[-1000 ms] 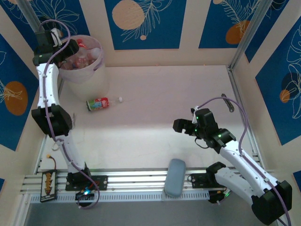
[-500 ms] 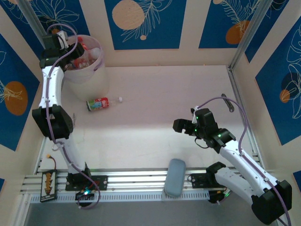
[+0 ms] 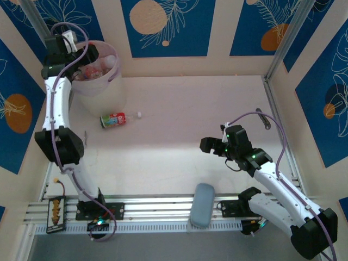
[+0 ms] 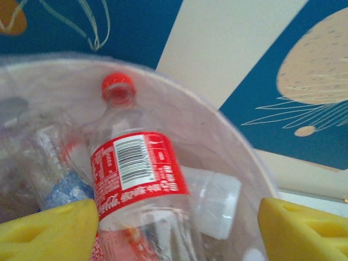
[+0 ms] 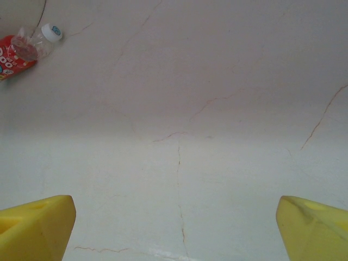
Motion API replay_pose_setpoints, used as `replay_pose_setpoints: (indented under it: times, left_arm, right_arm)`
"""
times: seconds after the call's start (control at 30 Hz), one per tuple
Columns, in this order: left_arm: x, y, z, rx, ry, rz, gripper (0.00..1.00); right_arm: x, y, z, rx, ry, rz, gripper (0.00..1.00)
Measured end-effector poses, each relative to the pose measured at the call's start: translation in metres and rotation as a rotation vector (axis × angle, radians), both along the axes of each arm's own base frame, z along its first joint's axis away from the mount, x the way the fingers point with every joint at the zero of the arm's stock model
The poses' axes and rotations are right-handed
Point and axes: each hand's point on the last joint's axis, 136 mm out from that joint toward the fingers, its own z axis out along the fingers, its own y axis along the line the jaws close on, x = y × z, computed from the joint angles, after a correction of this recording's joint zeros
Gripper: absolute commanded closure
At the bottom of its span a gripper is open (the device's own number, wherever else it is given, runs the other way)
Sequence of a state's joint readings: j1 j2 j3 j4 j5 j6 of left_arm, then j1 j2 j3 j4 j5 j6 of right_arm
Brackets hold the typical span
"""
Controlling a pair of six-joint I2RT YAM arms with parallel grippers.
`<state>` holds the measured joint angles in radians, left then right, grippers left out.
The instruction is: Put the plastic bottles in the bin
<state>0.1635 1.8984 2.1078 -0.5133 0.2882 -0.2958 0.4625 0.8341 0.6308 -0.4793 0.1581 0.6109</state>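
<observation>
Widening left gripper (image 4: pixel 175 228) (bottle (image 4: pixel 137 168) in bin (image 4: pixel 220 136))

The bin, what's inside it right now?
A red-labelled, red-capped bottle sits on top in the bin, with a blue-labelled one and a whitish one beside it. Whatever lies beneath them is covered.

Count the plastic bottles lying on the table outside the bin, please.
1. A red-labelled bottle with a white cap lies on its side on the table, in front of the bin. Others may be hidden from view.
</observation>
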Motion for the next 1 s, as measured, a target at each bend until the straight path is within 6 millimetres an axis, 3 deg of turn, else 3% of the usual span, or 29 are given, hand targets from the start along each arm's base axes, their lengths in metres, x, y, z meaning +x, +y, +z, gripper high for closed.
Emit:
replay_pose_setpoints:
  times: [0.2,0.3,0.37,0.5,0.63,0.77,0.87,1.0]
  left_arm:
    - [-0.05,-0.009,0.076,0.049,-0.152,-0.01,0.19]
    - [-0.082,-0.017,0.097,0.074,-0.199,-0.016,0.2]
    - [-0.103,-0.023,0.098,0.077,-0.208,-0.017,0.2]
    - [-0.145,-0.035,0.078,0.079,-0.189,-0.017,0.2]
    - [-0.183,-0.053,0.041,0.053,-0.132,-0.042,0.2]
    - [-0.222,-0.092,0.007,0.019,-0.068,-0.136,0.2]
    - [-0.248,-0.126,-0.001,0.039,-0.046,-0.237,0.2]
    - [-0.269,-0.151,-0.025,0.097,-0.003,-0.322,0.2]
  right_arm:
    - [0.004,0.0,0.001,0.002,-0.007,-0.004,0.05]
    - [0.008,0.002,0.0,0.0,-0.011,-0.002,0.05]
    - [0.01,0.003,0.001,0.004,-0.02,-0.001,0.05]
    - [0.017,0.003,0.009,0.011,-0.047,-0.008,0.05]
    - [0.021,0.003,0.017,0.015,-0.066,-0.011,0.05]
    - [0.022,0.003,0.018,0.014,-0.067,-0.011,0.05]
    - [0.024,0.002,0.019,0.02,-0.074,-0.018,0.05]
    - [0.028,0.0,0.017,0.024,-0.081,-0.029,0.05]
